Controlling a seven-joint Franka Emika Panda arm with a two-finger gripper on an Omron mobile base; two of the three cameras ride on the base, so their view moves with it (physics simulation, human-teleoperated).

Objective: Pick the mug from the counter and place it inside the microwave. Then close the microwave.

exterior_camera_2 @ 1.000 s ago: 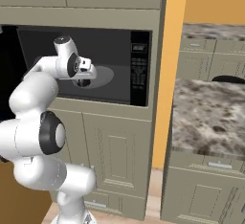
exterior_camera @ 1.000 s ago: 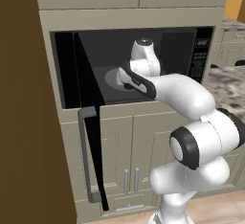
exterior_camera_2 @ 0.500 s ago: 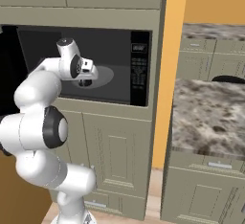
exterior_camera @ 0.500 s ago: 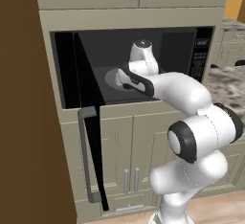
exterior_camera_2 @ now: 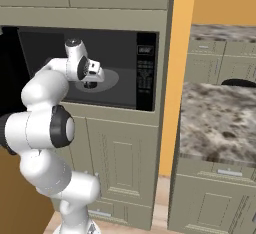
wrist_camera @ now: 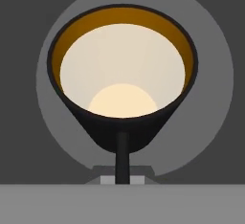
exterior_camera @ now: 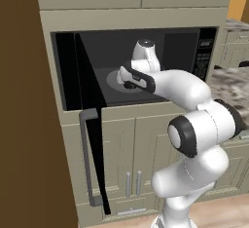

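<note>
One mug (wrist_camera: 123, 79) sits over the round turntable (wrist_camera: 215, 98) inside the open microwave (exterior_camera: 204, 56); the jaws, pressed nearly together, seemingly pinch its handle.

Nothing readable here, honestly. The microwave (exterior_camera_2: 90, 68) had a button panel (exterior_camera_2: 145, 75) with a small display on top, but the markings on it were just pale smudges, way too small and blurry to make out any letters or numbers.
</note>
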